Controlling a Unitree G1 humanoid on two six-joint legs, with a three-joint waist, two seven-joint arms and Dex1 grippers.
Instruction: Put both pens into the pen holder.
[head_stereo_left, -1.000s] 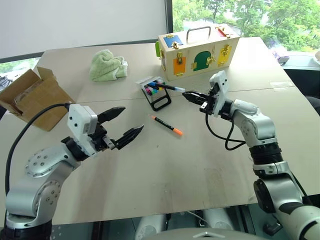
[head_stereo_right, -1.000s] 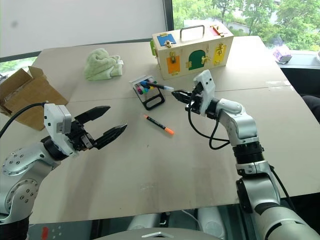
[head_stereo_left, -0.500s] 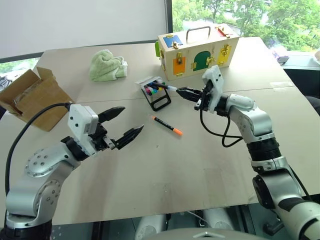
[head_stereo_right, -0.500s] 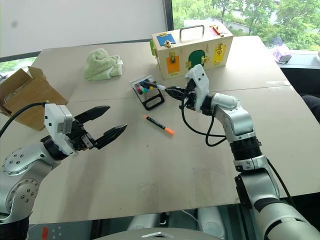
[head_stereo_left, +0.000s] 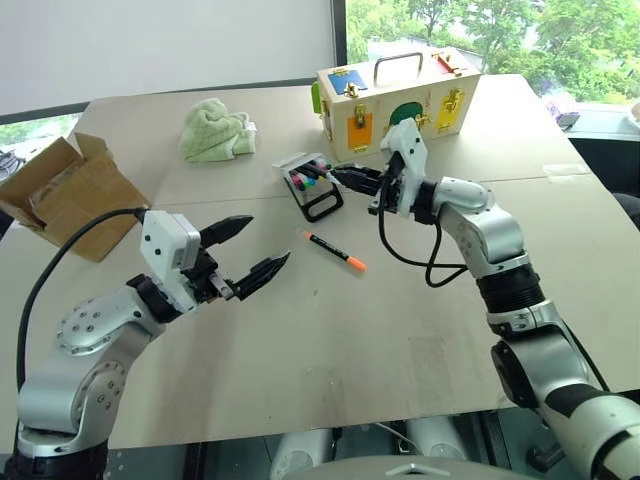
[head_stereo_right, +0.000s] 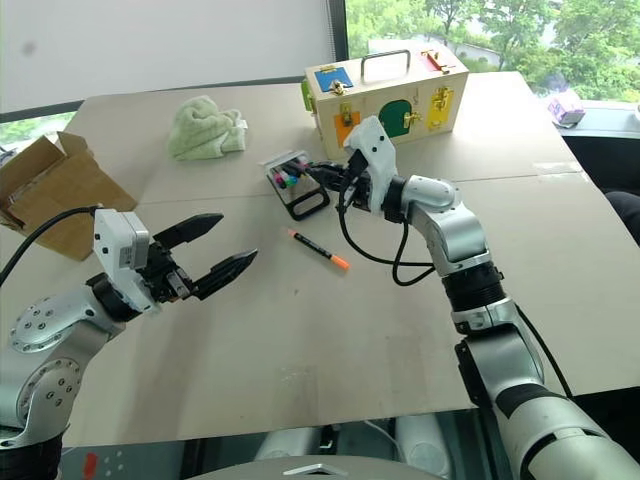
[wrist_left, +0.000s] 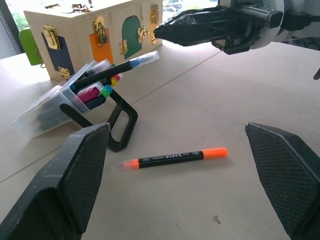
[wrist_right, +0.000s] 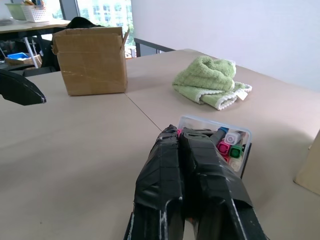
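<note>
The orange-ended pen (head_stereo_left: 335, 250) lies flat on the table between my two grippers. The blue-tipped pen (wrist_left: 117, 70) rests slanted in the pen holder (head_stereo_left: 322, 205), its pale end sticking out toward my right gripper (head_stereo_left: 342, 176). That gripper is shut, level, with its tips just above the pen's free end (wrist_left: 150, 56); I cannot tell whether they touch. In the right wrist view the shut fingers (wrist_right: 200, 170) point at the holder's mouth (wrist_right: 240, 135). My left gripper (head_stereo_left: 267, 238) hangs open above the table, left of the orange-ended pen, with nothing in it.
Several coloured markers (wrist_left: 100, 92) are bunched inside the holder. A wooden latch box (head_stereo_left: 400, 100) stands just behind it. A green towel (head_stereo_left: 215, 132) lies at the back left and a cardboard box (head_stereo_left: 65, 190) sits at the left edge.
My right gripper has moved left and slightly up, up to the holder. The blue-tipped pen has slid deeper into the holder ahead of it. My left gripper has stayed put.
</note>
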